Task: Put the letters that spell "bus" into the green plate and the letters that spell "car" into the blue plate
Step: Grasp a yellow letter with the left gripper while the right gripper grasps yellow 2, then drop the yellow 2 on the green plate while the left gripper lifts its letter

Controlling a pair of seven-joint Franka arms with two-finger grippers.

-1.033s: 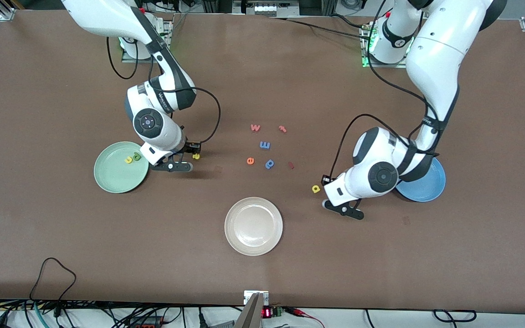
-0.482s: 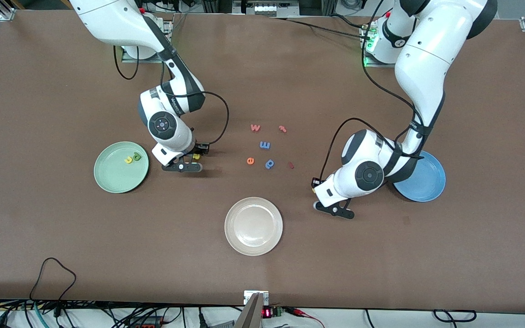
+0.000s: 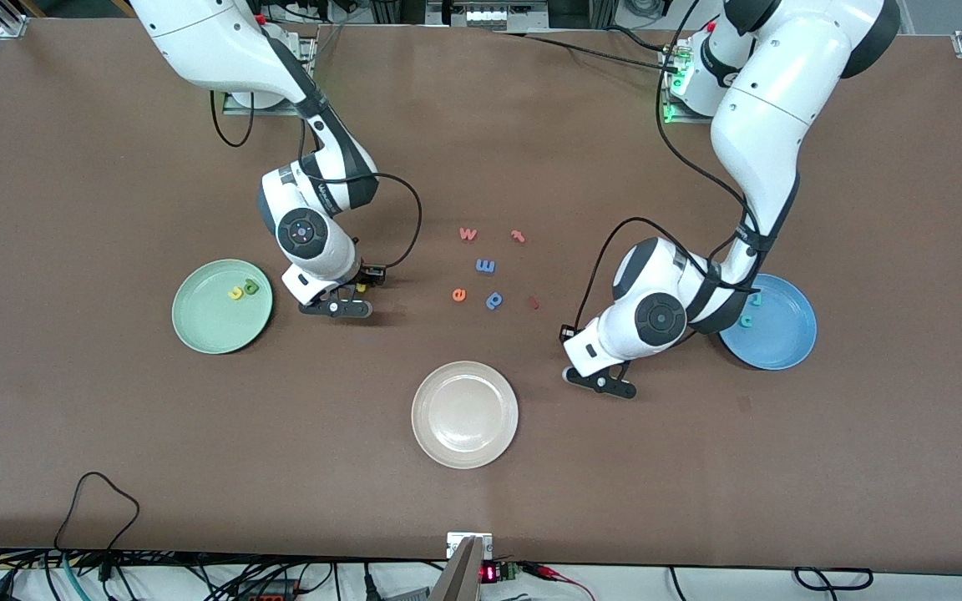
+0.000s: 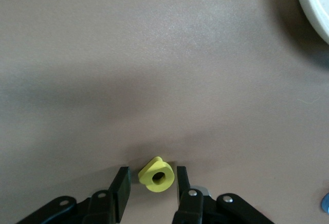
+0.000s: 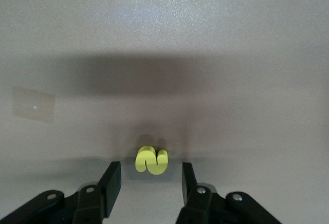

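Observation:
The green plate [image 3: 201,330] holds a yellow u [image 3: 236,293] and a green b [image 3: 251,286]. Beside it, toward the table's middle, my right gripper [image 5: 149,180] hangs low and open, with the yellow s [image 5: 151,161] lying just ahead of its fingertips, untouched. The s [image 3: 362,288] peeks out by that hand in the front view. My left gripper [image 4: 151,185] is open and straddles the yellow a [image 4: 158,174] without touching it; the arm hides the a from the front camera. Two teal letters [image 3: 750,309] lie in the blue plate [image 3: 786,342].
A cream plate [image 3: 464,455] sits nearer the front camera, between the arms. Several loose letters lie mid-table: an orange w [image 3: 468,234], a red letter [image 3: 518,236], a blue m [image 3: 485,266], an orange e [image 3: 458,295], a blue p [image 3: 493,300].
Both arms moved toward the table's middle. The left hand came down over the yellow a and uncovered the teal letters in the blue plate. The right hand closed in on the s.

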